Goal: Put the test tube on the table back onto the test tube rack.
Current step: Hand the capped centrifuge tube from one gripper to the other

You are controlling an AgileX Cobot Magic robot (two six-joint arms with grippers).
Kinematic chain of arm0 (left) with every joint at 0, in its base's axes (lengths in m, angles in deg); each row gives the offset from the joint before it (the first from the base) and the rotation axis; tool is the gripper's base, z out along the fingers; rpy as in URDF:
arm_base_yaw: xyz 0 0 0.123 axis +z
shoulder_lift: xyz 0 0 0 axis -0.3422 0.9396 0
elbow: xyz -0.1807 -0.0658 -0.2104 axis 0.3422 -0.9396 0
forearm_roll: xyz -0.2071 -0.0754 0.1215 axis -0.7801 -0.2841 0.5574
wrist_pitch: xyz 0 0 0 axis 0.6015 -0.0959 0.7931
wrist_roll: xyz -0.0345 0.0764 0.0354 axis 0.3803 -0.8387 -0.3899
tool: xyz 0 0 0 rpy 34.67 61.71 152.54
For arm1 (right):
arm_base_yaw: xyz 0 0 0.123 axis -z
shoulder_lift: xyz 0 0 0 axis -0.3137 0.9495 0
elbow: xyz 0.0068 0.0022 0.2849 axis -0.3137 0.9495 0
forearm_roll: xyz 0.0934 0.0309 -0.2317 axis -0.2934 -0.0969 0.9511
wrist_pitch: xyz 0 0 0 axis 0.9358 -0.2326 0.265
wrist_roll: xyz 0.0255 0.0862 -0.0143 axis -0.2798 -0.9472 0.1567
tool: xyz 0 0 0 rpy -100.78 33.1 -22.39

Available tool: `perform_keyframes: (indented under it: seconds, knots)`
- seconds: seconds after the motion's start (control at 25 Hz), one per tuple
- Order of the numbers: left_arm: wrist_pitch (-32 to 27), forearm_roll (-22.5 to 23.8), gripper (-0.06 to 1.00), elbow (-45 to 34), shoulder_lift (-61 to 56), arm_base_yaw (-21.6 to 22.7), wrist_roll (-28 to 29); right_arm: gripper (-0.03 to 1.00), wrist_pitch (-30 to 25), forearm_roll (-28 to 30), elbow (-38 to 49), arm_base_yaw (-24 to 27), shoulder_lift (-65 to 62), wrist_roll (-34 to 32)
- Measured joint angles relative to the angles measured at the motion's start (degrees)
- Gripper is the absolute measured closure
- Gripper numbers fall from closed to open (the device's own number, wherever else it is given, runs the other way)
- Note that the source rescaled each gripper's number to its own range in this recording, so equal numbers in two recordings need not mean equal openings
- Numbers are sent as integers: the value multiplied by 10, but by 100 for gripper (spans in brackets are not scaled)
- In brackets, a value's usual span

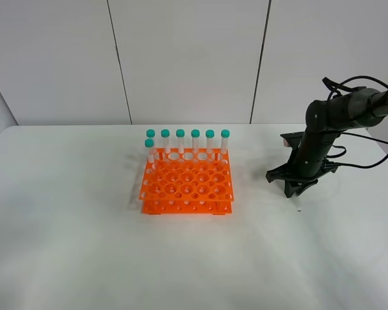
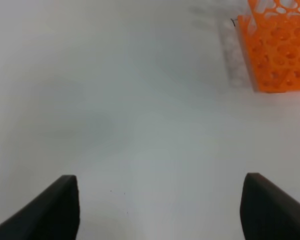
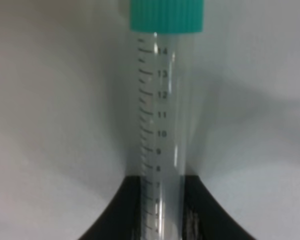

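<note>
- Test tube (image 3: 162, 125) is clamped between the right jaws, which are closed on its lower graduated part; its teal cap (image 3: 166, 14) points away from them.
- Right jaws are down at the white counter (image 1: 71, 245), well to the right of the orange test tube rack (image 1: 186, 184); from the high view the right arm (image 1: 313, 145) hides the tube.
- Seven capped tubes (image 1: 195, 143) stand in the rack: six in the far row, one just in front at its left end.
- Left jaws stand wide apart over bare counter.

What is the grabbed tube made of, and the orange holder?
The test tube looks like clear, glossy plastic, possibly glass: see-through, printed number marks, a shine streak. Its cap seems teal plastic. The test tube rack looks like bright orange moulded plastic: evenly shaped round holes.
</note>
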Motion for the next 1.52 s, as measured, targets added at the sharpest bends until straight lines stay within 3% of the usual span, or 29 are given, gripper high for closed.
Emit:
perform_keyframes:
  seconds: [0.2, 0.52, 0.68, 0.92, 1.08, 1.24, 1.4, 1.52]
  knots:
    - [0, 0, -2, 0, 0, 0, 0, 96, -21, 6, 0, 0, -28, 2]
    - [0, 0, -2, 0, 0, 0, 0, 96, -98, 6, 0, 0, -227, 23]
    - [0, 0, -2, 0, 0, 0, 0, 96, -138, -12, 0, -1, -310, 67]
    - [0, 0, -2, 0, 0, 0, 0, 96, -101, -41, 105, -1, -439, 132]
    - [0, 0, -2, 0, 0, 0, 0, 96, -92, -103, 184, -8, -479, 175]
    - [0, 0, -2, 0, 0, 0, 0, 96, -76, -123, 191, -69, -481, 193]
    - [0, 0, -2, 0, 0, 0, 0, 96, -44, -132, 191, -174, -468, 180]
    - [0, 0, -2, 0, 0, 0, 0, 96, -39, -158, 191, -205, -431, 196]
